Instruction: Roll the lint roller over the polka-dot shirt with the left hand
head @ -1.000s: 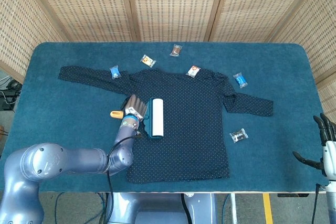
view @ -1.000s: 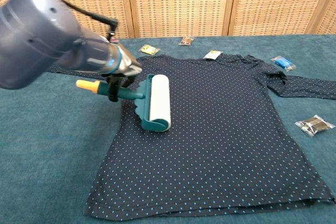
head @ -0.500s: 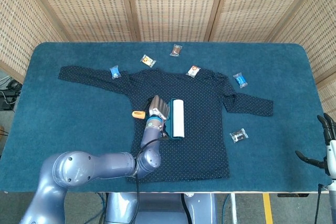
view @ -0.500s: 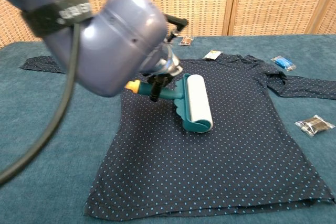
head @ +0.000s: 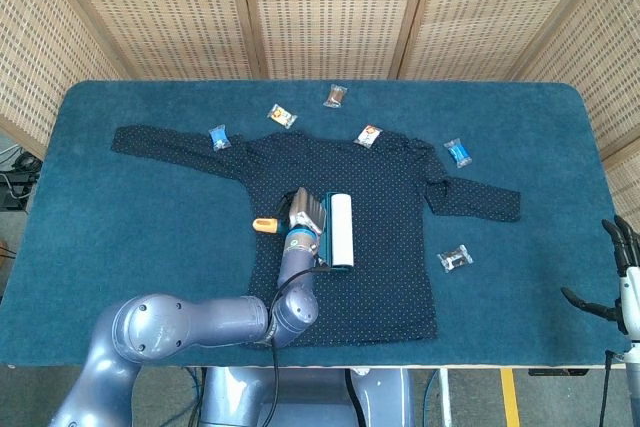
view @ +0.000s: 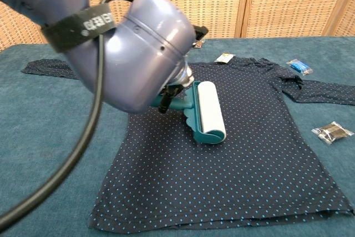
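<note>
On the blue table the polka-dot shirt lies flat, its sleeves stretched out to either side. A blue candy wrapper sits by the far-left sleeve, and another wrapped sweet lies just beyond the shoulder. The left arm reaches over the near edge, and the left hand grips the handle of the lint roller, fingers wrapped round it; from the chest view the arm's bulk hides most of the hand, so the exact hold is hard to make out there. The roller's white drum rests on the shirt's chest, its orange handle tip poking out to the left. Further right, a dark packet lies beside the shirt, below the sleeve. At the far right edge, the right hand hovers off the table, fingers spread, holding nothing.
</note>
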You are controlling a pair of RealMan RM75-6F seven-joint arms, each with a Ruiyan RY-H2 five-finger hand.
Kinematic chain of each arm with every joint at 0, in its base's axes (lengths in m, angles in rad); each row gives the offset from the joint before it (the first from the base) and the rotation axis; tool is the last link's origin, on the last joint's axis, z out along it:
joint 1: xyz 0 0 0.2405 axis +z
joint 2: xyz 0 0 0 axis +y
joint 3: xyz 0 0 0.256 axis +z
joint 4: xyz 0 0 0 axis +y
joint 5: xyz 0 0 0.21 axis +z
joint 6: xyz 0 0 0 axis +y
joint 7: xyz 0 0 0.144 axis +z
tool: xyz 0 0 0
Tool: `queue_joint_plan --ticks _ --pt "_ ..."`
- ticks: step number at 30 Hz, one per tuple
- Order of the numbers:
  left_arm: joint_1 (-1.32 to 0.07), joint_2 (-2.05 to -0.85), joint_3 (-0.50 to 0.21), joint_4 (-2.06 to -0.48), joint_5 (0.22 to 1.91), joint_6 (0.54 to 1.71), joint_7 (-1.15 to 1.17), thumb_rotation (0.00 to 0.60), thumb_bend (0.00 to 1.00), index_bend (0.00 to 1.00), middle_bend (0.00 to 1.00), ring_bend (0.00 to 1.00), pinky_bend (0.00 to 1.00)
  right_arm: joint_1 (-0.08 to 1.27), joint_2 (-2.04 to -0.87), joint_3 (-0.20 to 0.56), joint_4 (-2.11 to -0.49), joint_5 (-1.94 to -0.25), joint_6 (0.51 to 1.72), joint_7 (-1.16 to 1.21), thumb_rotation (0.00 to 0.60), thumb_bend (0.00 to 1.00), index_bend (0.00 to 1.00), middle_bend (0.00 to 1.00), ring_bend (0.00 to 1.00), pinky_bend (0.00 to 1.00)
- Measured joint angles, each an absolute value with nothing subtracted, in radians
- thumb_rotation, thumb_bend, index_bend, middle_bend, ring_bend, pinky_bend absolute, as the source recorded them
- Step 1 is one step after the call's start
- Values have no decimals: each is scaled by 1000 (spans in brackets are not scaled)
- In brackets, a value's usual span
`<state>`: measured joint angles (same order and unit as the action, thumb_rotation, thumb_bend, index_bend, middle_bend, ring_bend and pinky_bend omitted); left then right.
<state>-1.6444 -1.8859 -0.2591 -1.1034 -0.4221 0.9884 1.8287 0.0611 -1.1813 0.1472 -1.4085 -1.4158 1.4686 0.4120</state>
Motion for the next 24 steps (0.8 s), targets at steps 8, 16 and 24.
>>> queue_joint_plan --ticks 8,16,24 --pt "-1539 -1775 -216 -1286 -359 1039 1794 600 658 833 859 763 672 61 -1184 141 -1421 -1429 1477 382 600 167 69 0 0 0" --pt "-1426 -1607 -149 -1481 -257 1065 1703 600 658 833 858 763 672 63 -1191 127 -1443 -1457 1489 333 600 167 69 0 0 0" --pt "-1357 -1525 -95 -1564 -155 1044 1600 600 658 832 858 763 672 66 -1194 123 -1451 -1461 1490 320 600 167 69 0 0 0"
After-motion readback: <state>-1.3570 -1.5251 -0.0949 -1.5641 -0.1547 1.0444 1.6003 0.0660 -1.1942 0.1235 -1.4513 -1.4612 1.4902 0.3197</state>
